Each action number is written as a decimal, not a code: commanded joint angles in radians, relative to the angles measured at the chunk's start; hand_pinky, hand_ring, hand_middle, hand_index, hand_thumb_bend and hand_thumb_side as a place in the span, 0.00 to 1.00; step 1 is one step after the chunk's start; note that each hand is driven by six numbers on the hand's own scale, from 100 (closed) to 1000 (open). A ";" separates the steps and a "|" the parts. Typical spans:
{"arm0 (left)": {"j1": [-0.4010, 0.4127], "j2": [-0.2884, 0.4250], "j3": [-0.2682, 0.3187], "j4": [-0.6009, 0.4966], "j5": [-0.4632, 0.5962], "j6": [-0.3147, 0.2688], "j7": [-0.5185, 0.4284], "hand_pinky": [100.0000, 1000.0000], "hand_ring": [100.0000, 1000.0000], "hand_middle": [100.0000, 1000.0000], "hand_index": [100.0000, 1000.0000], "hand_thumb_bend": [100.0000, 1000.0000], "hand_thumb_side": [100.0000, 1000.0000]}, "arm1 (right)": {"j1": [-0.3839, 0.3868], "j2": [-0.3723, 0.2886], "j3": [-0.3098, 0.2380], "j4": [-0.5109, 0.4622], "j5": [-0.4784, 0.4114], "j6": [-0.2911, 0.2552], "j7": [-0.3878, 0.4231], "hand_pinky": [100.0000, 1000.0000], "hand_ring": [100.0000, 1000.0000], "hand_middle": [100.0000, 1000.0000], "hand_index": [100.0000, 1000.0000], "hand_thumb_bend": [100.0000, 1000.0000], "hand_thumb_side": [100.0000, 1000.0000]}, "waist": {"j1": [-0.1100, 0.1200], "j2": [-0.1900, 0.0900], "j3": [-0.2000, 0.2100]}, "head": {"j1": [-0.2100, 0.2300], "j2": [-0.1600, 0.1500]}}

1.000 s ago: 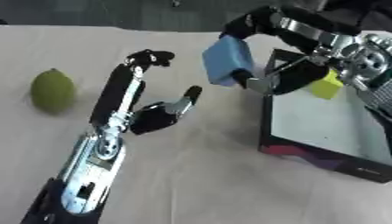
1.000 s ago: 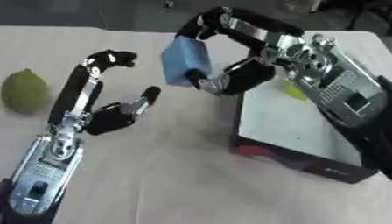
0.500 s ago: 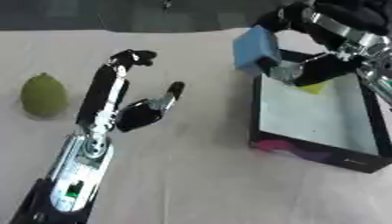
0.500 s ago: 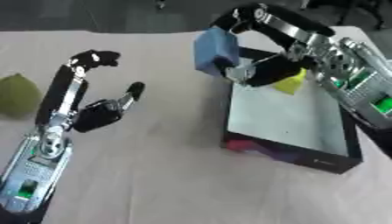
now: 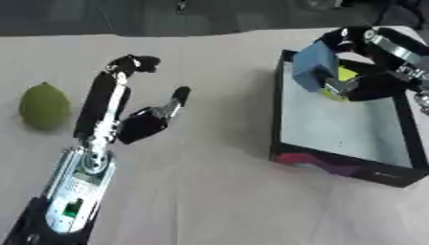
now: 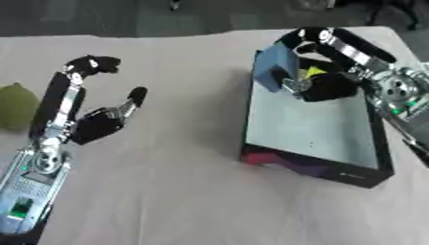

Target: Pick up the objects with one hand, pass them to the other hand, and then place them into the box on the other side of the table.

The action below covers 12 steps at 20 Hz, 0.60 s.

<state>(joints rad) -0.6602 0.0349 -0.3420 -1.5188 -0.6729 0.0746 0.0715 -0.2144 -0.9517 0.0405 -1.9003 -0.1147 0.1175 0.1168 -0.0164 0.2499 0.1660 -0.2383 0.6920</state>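
Observation:
My right hand (image 5: 368, 79) is shut on a blue block (image 5: 313, 66) and holds it over the far left corner of the black box (image 5: 335, 165), whose floor is pale grey. A yellow object (image 5: 344, 75) lies in the box right behind the block, partly hidden by my fingers. A green pear-like fruit (image 5: 43, 105) rests on the table at the far left. My left hand (image 5: 138, 125) hovers over the middle left of the table, fingers relaxed and holding nothing.
The table is covered with a beige cloth (image 5: 209, 191). The box has a colourful front wall (image 6: 289, 165) facing me. Beyond the table's far edge the floor is dark.
My right hand has carried the blue block to the right, from beside the box to over its far left corner. The left arm has barely moved. The camera has shifted too.

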 commanded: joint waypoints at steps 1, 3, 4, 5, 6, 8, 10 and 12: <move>-0.021 0.014 0.010 -0.017 0.006 0.003 0.005 0.83 0.72 0.59 0.75 0.39 0.55 | 0.016 -0.041 -0.038 0.036 -0.036 -0.015 0.009 0.91 0.99 0.55 0.65 0.00 0.25 | 0.013 -0.022 0.001 | -0.003 -0.008; -0.023 0.014 0.010 -0.019 0.008 0.003 0.006 0.83 0.72 0.59 0.75 0.39 0.55 | 0.031 -0.042 -0.046 0.066 -0.068 -0.025 0.028 0.92 1.00 0.56 0.66 0.00 0.29 | 0.015 -0.019 0.001 | -0.004 -0.008; -0.023 0.014 0.010 -0.019 0.008 0.003 0.006 0.83 0.72 0.59 0.75 0.40 0.55 | 0.039 -0.047 -0.049 0.081 -0.083 -0.034 0.042 0.92 1.00 0.56 0.66 0.00 0.30 | 0.015 -0.018 0.002 | -0.004 -0.009; -0.024 0.014 0.010 -0.020 0.009 0.002 0.007 0.83 0.72 0.59 0.75 0.40 0.55 | 0.045 -0.052 -0.051 0.094 -0.088 -0.046 0.056 0.92 1.00 0.57 0.67 0.00 0.30 | 0.015 -0.017 0.002 | -0.005 -0.010; -0.025 0.013 0.010 -0.021 0.009 0.002 0.008 0.83 0.72 0.59 0.75 0.40 0.55 | 0.050 -0.054 -0.053 0.108 -0.088 -0.058 0.068 0.92 1.00 0.57 0.67 0.00 0.31 | 0.015 -0.015 0.002 | -0.006 -0.011; -0.026 0.013 0.009 -0.021 0.011 0.002 0.010 0.83 0.72 0.59 0.75 0.40 0.55 | 0.052 -0.052 -0.056 0.139 -0.077 -0.074 0.079 0.92 1.00 0.57 0.67 0.00 0.29 | 0.017 -0.013 0.004 | -0.009 -0.013; -0.027 0.013 0.008 -0.022 0.011 0.001 0.010 0.83 0.72 0.59 0.75 0.40 0.55 | 0.053 -0.050 -0.059 0.164 -0.047 -0.088 0.073 0.92 1.00 0.57 0.66 0.00 0.27 | 0.018 -0.011 0.006 | -0.009 -0.015; -0.027 0.012 0.008 -0.021 0.010 0.001 0.011 0.83 0.72 0.59 0.75 0.40 0.55 | 0.056 -0.047 -0.061 0.186 -0.012 -0.099 0.058 0.91 1.00 0.58 0.67 0.00 0.26 | 0.018 -0.011 0.007 | -0.010 -0.018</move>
<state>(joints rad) -0.6686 0.0351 -0.3412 -1.5201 -0.6657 0.0754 0.0769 -0.1560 -0.9585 -0.0007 -1.7222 -0.1452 0.0294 0.1797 -0.0077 0.2511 0.1728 -0.2461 0.6884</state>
